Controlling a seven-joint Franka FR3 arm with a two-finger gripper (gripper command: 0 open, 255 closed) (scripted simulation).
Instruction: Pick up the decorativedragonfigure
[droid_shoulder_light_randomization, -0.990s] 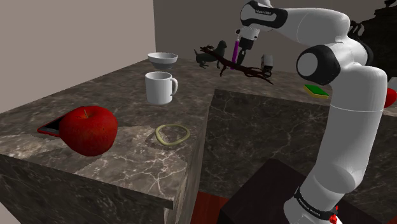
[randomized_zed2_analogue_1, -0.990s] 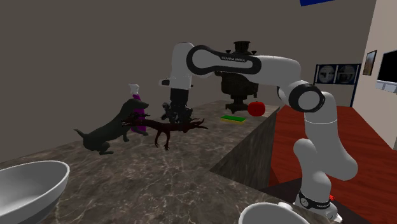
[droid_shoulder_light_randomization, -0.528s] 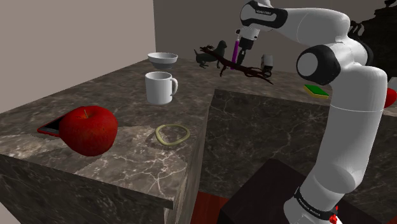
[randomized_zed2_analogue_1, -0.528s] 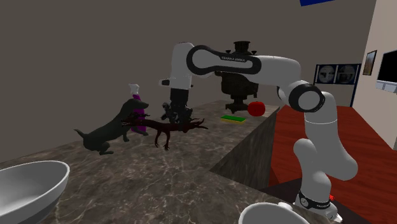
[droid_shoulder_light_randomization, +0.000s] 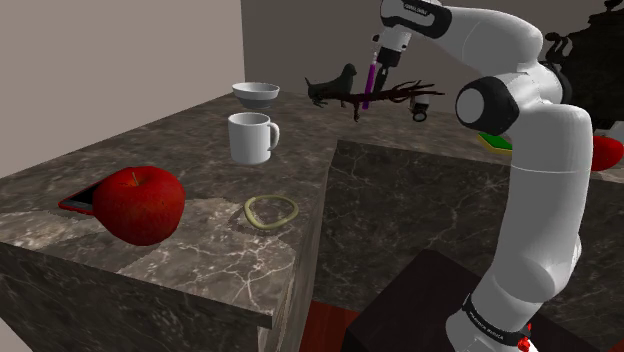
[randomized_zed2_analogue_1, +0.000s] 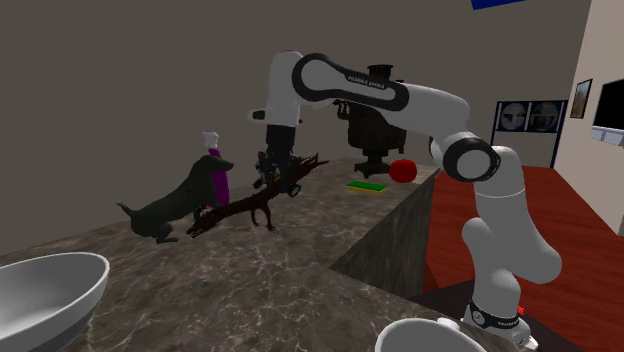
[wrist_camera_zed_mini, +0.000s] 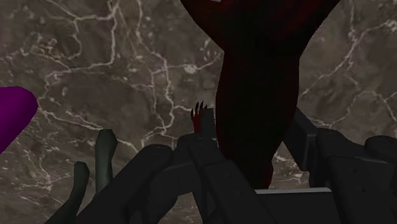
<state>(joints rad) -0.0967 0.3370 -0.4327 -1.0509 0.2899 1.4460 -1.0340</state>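
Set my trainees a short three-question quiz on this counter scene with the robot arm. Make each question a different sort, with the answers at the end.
1. True or false: the black claw is shut on the dark red long-bodied dragon figure.
2. How does the white handled mug stand on the dark veined marble counter? A upright; B on its side; C upside down.
3. Fill the gap: beside the dark dog figure stands a ____ bottle with a white cap.
Key: 1 true; 2 A; 3 purple.
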